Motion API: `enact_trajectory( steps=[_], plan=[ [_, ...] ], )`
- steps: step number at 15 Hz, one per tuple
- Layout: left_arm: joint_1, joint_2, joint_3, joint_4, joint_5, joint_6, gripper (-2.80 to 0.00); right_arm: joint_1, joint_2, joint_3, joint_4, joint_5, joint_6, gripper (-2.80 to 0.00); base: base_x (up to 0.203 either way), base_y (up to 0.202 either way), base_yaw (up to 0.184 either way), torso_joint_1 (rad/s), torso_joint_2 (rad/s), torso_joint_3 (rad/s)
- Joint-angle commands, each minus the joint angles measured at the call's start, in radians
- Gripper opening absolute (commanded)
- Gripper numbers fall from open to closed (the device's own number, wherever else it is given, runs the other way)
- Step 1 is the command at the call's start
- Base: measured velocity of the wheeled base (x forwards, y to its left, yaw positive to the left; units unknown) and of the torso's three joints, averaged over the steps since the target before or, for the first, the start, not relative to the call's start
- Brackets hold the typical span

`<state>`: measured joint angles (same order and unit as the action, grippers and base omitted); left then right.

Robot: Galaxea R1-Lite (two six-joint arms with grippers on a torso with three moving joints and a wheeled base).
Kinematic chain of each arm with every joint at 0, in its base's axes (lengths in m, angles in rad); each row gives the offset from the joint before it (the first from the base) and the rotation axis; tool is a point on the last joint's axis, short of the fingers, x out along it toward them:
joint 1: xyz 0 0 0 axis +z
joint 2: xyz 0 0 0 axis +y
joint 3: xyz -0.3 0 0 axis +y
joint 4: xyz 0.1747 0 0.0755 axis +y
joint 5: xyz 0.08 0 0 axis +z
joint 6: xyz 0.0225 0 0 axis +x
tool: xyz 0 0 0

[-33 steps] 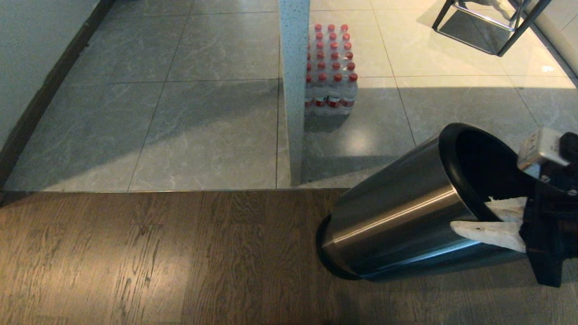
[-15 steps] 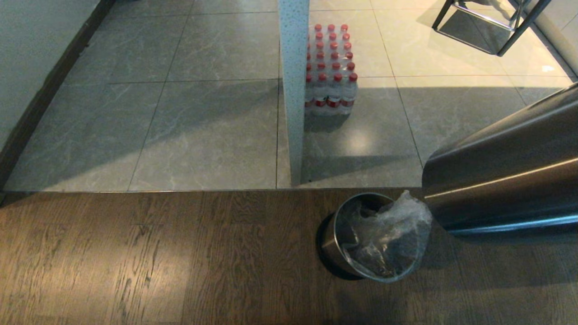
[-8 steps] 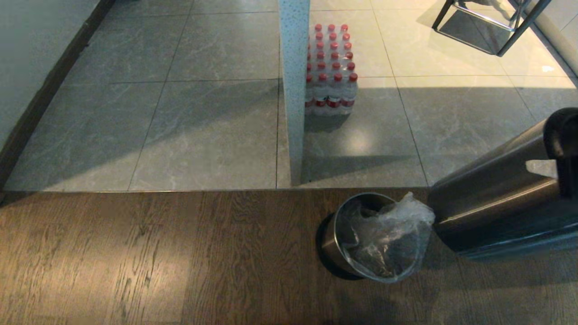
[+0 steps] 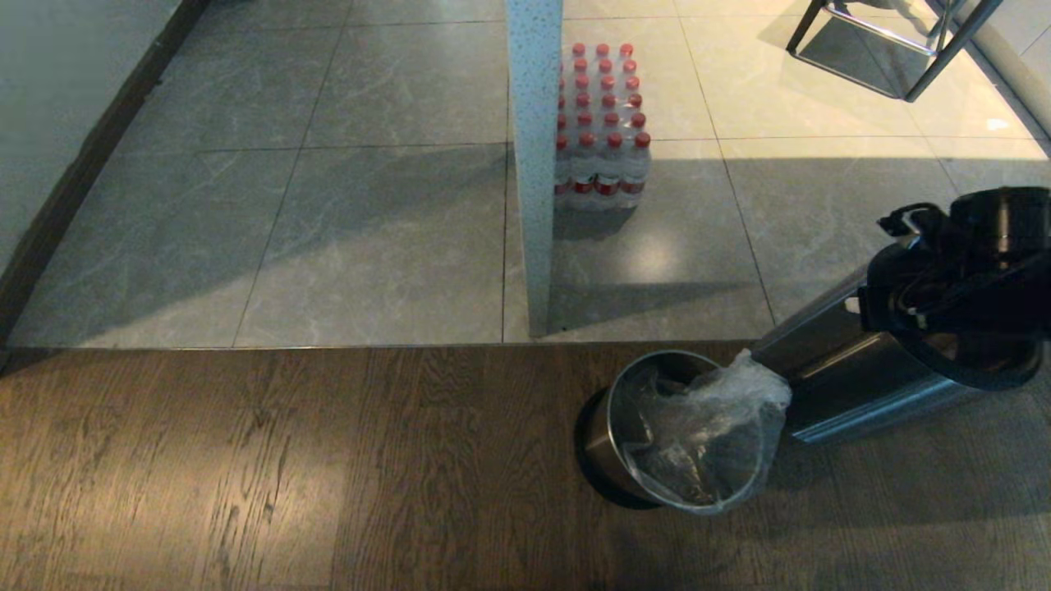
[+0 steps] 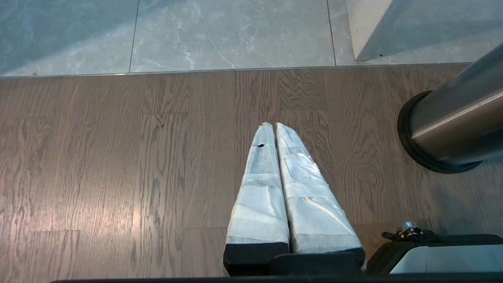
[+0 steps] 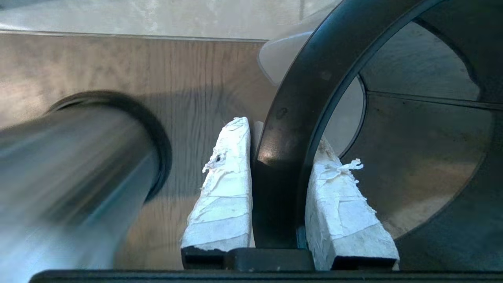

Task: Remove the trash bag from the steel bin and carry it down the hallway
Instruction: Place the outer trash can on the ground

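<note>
The thin, clear, crinkled trash bag (image 4: 706, 427), probably light, limp and slippery, sits in the inner steel bucket (image 4: 612, 427); its bunched top at two o'clock suits gripping, while the right pincer (image 6: 277, 157) clamps the outer steel bin's black rim (image 6: 283, 129).

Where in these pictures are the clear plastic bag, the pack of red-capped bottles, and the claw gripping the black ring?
trash bag (image 4: 713, 427), head view, its crinkled middle.
pack of red-capped bottles (image 4: 603, 131), head view, the caps.
right gripper (image 6: 281, 137), right wrist view, between the fingertips, on the black ring.
</note>
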<state>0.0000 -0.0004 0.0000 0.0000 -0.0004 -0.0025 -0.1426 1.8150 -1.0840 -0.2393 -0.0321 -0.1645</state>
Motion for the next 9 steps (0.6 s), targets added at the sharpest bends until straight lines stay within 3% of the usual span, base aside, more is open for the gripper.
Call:
enact_trajectory(
  steps=[1, 5, 9],
  plan=[
    [0.0, 0.0, 0.0, 0.0, 0.0, -0.001, -2.8, -0.016, 0.25, -0.075, -0.058, 0.014, 0.007, -2.8, 0.0, 0.0, 0.0, 0.0, 0.0, 0.0],
    [0.0, 0.0, 0.0, 0.0, -0.001, -0.001, -2.8, -0.027, 0.429, -0.246, -0.185, 0.11, 0.019, -2.8, 0.0, 0.0, 0.0, 0.0, 0.0, 0.0],
    [0.0, 0.0, 0.0, 0.0, 0.0, -0.001, -2.8, -0.026, 0.353, -0.216, -0.171, 0.117, 0.017, -2.8, 0.0, 0.0, 0.0, 0.0, 0.0, 0.0]
  ],
)
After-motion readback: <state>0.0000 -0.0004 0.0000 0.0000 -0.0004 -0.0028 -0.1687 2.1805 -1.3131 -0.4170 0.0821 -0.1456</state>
